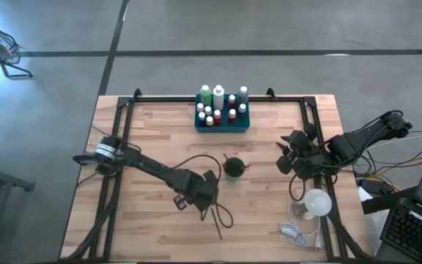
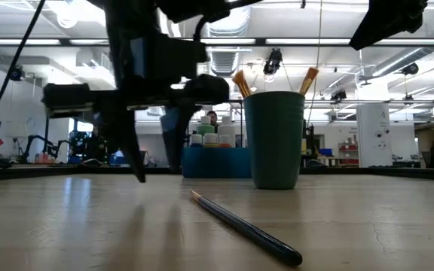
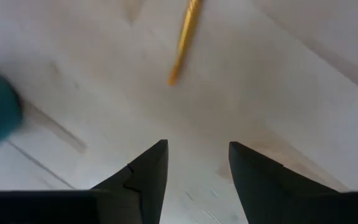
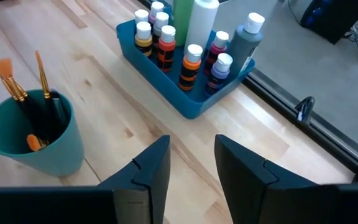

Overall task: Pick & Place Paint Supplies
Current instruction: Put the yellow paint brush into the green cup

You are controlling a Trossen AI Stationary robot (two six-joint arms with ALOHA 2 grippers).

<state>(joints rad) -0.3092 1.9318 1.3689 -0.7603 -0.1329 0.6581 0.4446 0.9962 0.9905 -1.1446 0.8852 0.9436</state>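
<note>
A dark, thin paintbrush (image 2: pixel 247 228) lies flat on the wooden table near its front edge (image 1: pixel 217 226). My left gripper (image 1: pixel 205 193) hangs open just above the table beside the brush, fingers pointing down (image 2: pixel 155 162). In the left wrist view (image 3: pixel 197 146) nothing is between the fingers, and a yellowish stretch of brush (image 3: pixel 184 43) lies ahead of them. The green cup (image 1: pixel 233 168) holds brushes (image 4: pixel 18 84). The blue tray (image 1: pixel 222 123) at the far edge holds several white-capped bottles (image 4: pixel 191 62). My right gripper (image 4: pixel 191 142) hovers open at the right (image 1: pixel 290 158).
Dark cables (image 1: pixel 196 163) loop over the table around my left arm. A white round object (image 1: pixel 316 202) and a white cord (image 1: pixel 293 232) lie at the near right corner. Black frame rails (image 1: pixel 116 125) run along the table's sides.
</note>
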